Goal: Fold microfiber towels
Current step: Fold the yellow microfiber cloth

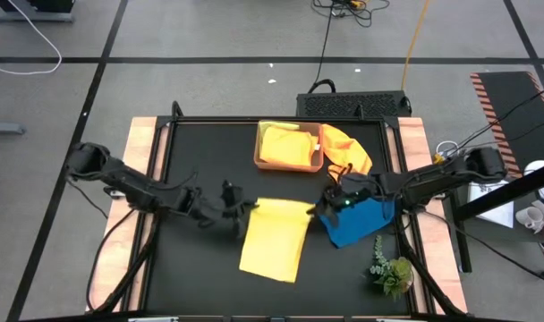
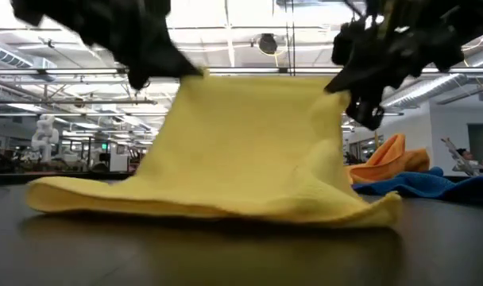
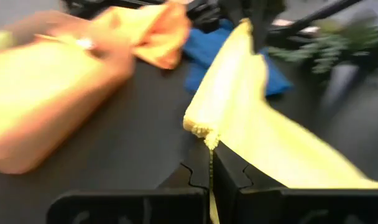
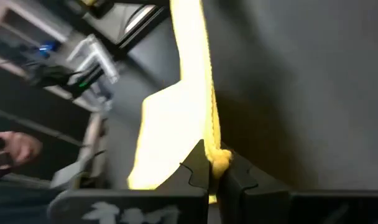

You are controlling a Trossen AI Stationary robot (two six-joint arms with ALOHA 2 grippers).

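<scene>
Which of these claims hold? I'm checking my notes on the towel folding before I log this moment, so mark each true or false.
1. Both hands pinch the yellow towel. True: the left hand and the right hand are each shut on a corner.
2. The yellow towel lies wholly flat. False: its gripped edge is lifted; the rest trails on the table.
3. The blue towel sits in the tray. False: it lies on the table, by the right arm.
4. An orange towel lies beside the tray. True.
</scene>
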